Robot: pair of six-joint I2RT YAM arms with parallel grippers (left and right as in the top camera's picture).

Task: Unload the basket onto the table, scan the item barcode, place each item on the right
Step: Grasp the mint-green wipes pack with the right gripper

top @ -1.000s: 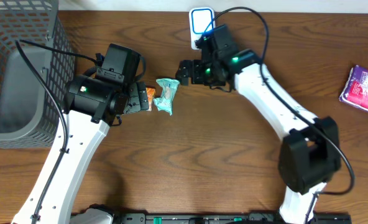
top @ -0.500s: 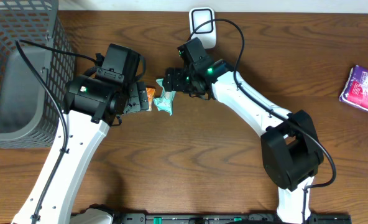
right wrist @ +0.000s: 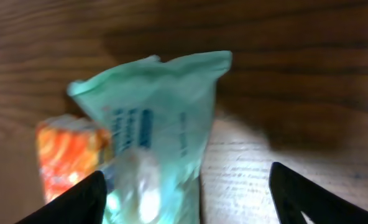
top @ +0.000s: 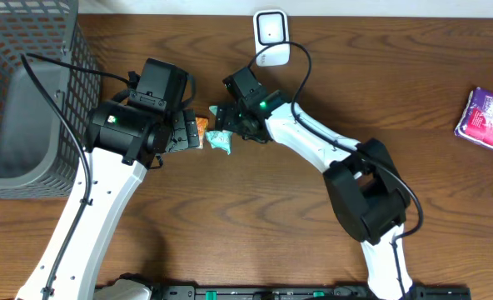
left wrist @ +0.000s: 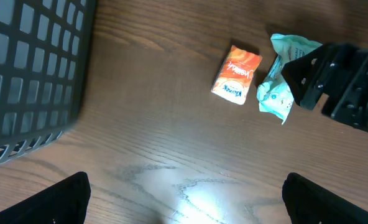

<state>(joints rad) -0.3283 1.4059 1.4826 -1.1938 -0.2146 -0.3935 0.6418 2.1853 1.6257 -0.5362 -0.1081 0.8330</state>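
Observation:
A teal packet (top: 221,142) lies on the wood table with a small orange packet (top: 200,125) just left of it. My right gripper (top: 221,123) hovers low over the teal packet (right wrist: 162,118), its jaws open and straddling it; the left finger (right wrist: 78,199) is close to the wrapper and the right finger (right wrist: 302,196) stands well clear. The orange packet (right wrist: 69,155) sits beside it. My left gripper (left wrist: 187,205) is open over bare wood, short of the orange packet (left wrist: 237,74) and teal packet (left wrist: 276,93). The white scanner (top: 271,33) stands at the back edge.
A grey plastic basket (top: 30,92) fills the far left. A purple packet (top: 484,117) lies at the far right. The left arm's wrist (top: 138,117) sits close to the left of both packets, and black cables trail from both arms.
My right arm has swung left from beside the scanner to over the teal packet, and its jaws have narrowed a little. The left arm has not moved.

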